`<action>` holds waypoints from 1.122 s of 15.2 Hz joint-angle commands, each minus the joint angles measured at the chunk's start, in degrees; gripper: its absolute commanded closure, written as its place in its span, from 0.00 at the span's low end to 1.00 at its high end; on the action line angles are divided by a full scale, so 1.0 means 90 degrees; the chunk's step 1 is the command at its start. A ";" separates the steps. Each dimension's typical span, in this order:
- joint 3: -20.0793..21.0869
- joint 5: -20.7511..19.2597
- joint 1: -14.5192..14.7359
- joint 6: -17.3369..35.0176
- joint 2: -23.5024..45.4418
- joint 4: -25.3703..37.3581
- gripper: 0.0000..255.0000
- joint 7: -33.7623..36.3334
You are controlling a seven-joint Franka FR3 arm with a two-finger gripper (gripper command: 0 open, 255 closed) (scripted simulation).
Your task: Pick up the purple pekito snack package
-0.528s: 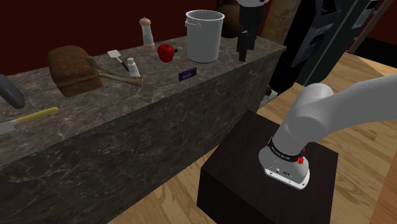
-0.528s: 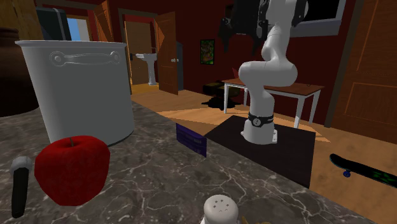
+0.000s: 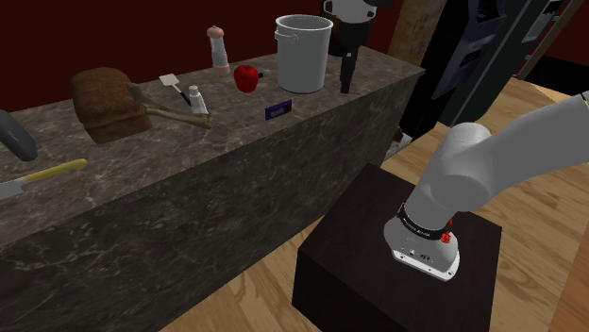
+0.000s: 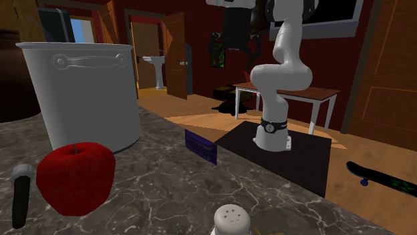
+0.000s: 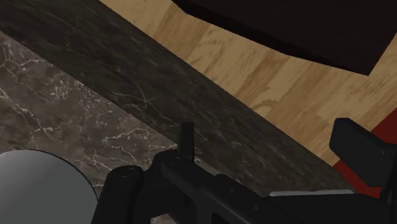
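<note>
One relation governs the reach: the small, flat purple rectangular snack package [image 3: 278, 110] lies on the dark veined stone table [image 3: 189, 160] near its front edge, down and toward the shoulder view's left from the all-black two-finger tool [image 3: 345, 75]. The tool hangs above the table just beside the tall grey pot [image 3: 304, 52]. The package's long axis runs roughly along that edge. In the wrist view the fingers stand apart, clasping nothing. By my judgement the tool must clear the pot, then descend with its fingers across the package's short side.
</note>
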 commanded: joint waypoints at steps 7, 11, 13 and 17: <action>-0.1050 0.0186 0.0707 0.1512 0.1573 0.0477 0.00 -0.2655; -0.1444 0.0637 0.1096 0.2071 0.2504 0.0935 0.00 -0.4052; -0.1583 0.0945 0.1267 0.2279 0.2980 0.1207 0.00 -0.4774; -0.1712 0.1663 0.1514 0.2535 0.3924 0.1818 0.00 -0.6224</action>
